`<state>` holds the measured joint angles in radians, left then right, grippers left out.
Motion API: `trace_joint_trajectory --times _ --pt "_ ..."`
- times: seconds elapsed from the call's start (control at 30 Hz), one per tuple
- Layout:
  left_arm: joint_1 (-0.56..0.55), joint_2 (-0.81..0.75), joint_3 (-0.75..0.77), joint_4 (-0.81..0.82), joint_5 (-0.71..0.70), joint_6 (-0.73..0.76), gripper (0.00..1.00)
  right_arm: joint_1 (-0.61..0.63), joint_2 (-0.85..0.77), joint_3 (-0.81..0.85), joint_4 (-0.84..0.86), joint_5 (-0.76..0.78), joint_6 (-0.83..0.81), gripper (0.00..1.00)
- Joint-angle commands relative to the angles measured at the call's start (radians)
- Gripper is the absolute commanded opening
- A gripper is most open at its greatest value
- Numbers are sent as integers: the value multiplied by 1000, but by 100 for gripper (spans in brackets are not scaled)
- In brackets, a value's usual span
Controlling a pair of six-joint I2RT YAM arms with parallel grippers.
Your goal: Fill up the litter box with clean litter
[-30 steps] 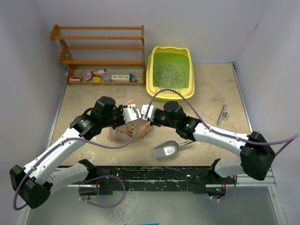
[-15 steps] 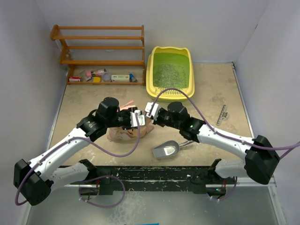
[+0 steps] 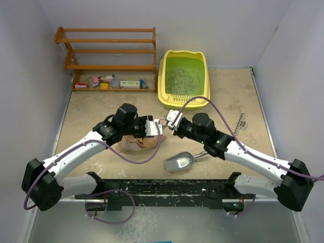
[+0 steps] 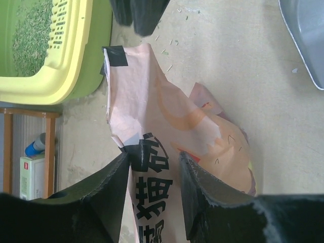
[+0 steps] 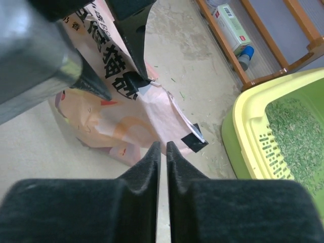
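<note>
Your left gripper [image 4: 154, 159]: spread wider than a second ago, loose astride the pink bag [image 4: 152, 101]. Right gripper [image 5: 163, 144]: nearly closed, empty. Litter box [image 3: 184, 103]: thinly filled; regrasp before pouring.

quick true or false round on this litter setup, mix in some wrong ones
1. The litter box already has litter in it. True.
2. The metal scoop is lifted off the table. False: it lies on the table with no tool on it.
3. The pink bag sits inside the litter box. False: it lies on the table in front of the box.
4. The left tool straddles part of the pink bag, jaws apart. True.
5. The bottom shelf of the wooden rack holds small items. True.
</note>
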<state>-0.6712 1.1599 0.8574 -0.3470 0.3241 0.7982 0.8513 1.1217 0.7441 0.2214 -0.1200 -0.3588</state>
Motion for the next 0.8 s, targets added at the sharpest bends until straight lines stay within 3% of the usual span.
trace_joint_trajectory --times 0.0,0.07,0.13,0.23,0.47,0.77 --pt "-8 21 55 -33 -32 35 47 -3 -73 -9 -15 46 53 19" --pt "-8 30 60 -41 -33 34 43 -3 -98 -13 -41 55 63 36" --pt "-9 49 70 -56 -24 38 34 -3 -118 -20 -61 57 66 51" --pt "-8 88 103 -97 3 39 1 -3 -132 -40 -64 55 56 64" --pt "-10 52 124 -86 62 19 0 -6 -102 -61 -82 -15 -11 66" --pt "37 -79 62 65 239 -81 0 -56 -28 -119 115 -137 -103 66"
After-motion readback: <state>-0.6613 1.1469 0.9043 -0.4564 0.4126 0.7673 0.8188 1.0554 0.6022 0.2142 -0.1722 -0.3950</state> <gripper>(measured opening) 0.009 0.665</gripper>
